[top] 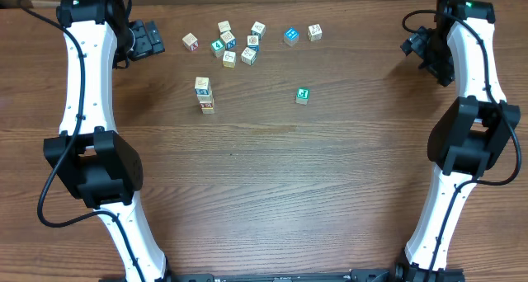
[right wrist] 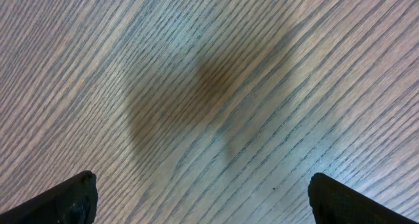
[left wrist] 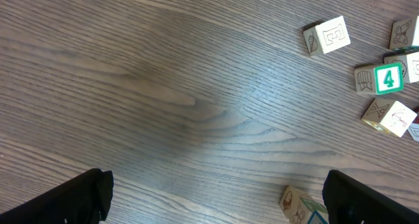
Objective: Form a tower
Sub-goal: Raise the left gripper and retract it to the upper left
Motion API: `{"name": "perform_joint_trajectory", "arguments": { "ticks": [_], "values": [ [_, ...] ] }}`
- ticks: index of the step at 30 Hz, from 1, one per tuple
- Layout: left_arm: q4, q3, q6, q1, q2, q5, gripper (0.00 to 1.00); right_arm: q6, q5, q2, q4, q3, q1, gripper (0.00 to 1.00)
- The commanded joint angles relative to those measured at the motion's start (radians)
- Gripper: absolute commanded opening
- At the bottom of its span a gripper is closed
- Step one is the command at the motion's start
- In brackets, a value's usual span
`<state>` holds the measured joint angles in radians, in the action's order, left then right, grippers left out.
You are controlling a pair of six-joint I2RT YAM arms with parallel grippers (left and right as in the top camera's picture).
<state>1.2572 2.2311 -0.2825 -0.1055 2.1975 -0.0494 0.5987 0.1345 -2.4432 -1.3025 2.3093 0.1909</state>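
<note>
The tower point(top: 205, 95) is a short column of pale letter cubes standing left of the table's middle; its top point(left wrist: 300, 207) shows at the bottom edge of the left wrist view, close to the right finger point(left wrist: 357, 199). My left gripper point(top: 149, 39) hovers at the back left, up and left of the tower, open and empty point(left wrist: 219, 204). At the back right, far from every cube, my right gripper point(top: 417, 44) is open over bare wood point(right wrist: 203, 201).
Several loose cubes point(top: 235, 43) lie scattered at the back, among them a green-faced "4" cube point(left wrist: 382, 78) and a blue-faced cube point(top: 290, 36). A single green-faced cube point(top: 303, 95) sits right of the tower. Both white arms run along the table's sides.
</note>
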Motion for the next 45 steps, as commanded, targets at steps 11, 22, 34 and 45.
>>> {"name": "perform_joint_trajectory", "arguments": {
  "ticks": [11,22,34,45],
  "values": [
    [0.000,0.013,-0.010,0.001,-0.010,-0.006,1.00,0.000,0.003,0.049,0.001,0.009,0.003,1.00],
    [-0.001,0.010,-0.010,0.001,-0.007,-0.006,1.00,-0.001,0.003,0.049,0.001,0.009,0.003,1.00],
    [-0.001,0.008,-0.010,0.001,-0.008,-0.006,0.99,-0.001,0.003,0.049,0.001,0.009,0.003,1.00],
    [-0.001,0.008,-0.010,0.015,-0.008,-0.006,0.99,-0.001,0.003,0.049,0.001,0.009,0.003,1.00]
  ]
}}
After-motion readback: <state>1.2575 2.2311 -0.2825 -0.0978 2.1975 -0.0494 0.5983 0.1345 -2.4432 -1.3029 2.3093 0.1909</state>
